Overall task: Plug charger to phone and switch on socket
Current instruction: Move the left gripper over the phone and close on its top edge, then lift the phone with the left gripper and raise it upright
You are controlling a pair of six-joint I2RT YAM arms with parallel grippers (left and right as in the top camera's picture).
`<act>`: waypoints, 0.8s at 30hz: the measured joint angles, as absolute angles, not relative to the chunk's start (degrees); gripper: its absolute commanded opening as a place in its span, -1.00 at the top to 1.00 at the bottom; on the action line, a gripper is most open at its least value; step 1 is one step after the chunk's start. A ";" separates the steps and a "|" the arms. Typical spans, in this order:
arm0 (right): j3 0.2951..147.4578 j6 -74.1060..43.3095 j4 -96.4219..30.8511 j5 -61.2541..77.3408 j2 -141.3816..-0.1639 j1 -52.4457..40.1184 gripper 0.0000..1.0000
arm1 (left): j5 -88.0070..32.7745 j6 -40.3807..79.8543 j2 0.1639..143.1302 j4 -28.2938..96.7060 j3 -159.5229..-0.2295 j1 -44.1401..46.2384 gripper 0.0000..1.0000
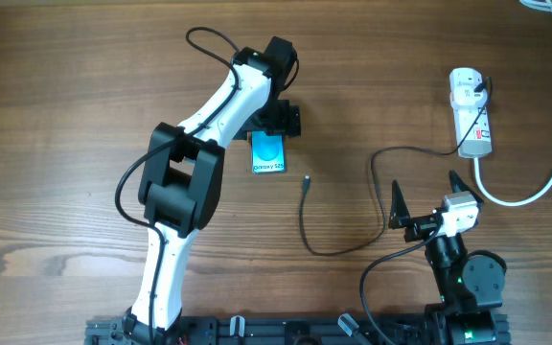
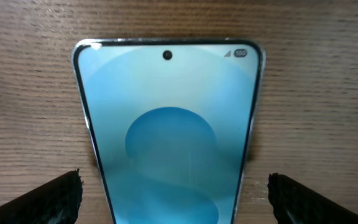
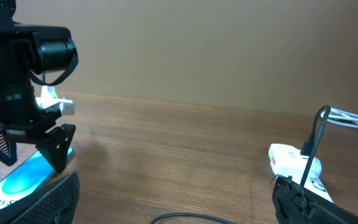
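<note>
The phone point(image 1: 268, 156) lies flat on the table, screen lit blue, with "Galaxy" text at its near end. My left gripper point(image 1: 270, 131) hovers over its far end, open. In the left wrist view the phone point(image 2: 169, 118) fills the middle and the left gripper point(image 2: 173, 202) has a finger on each side, both clear of it. The charger point(image 1: 326, 251), a thin black cable, has its plug tip point(image 1: 306, 180) lying free right of the phone and runs in a loop to the socket point(image 1: 471, 115). My right gripper point(image 1: 425, 203) is open and empty beside the loop.
A thick white cord point(image 1: 544, 187) leaves the socket and curves off to the right edge. In the right wrist view the socket point(image 3: 291, 160) is at the right, the phone point(image 3: 20, 180) and the left arm point(image 3: 23, 93) at the left, and a bit of the cable point(image 3: 185, 218) at the bottom.
</note>
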State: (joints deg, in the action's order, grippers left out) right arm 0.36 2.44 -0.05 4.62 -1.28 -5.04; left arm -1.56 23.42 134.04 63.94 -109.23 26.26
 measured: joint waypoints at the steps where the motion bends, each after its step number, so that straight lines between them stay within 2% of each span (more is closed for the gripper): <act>1: 0.36 2.44 -0.05 4.62 -1.28 -5.04 -1.00 | -1.56 23.42 134.04 63.66 -108.81 26.26 -1.00; 16: 0.36 2.44 -0.05 4.62 -1.28 -5.04 -1.00 | -1.37 27.40 134.04 62.78 -106.98 26.37 -0.99; 24: 0.36 2.42 -0.05 4.62 -1.28 -5.04 -1.00 | -1.37 27.77 134.04 62.72 -106.98 26.44 -0.69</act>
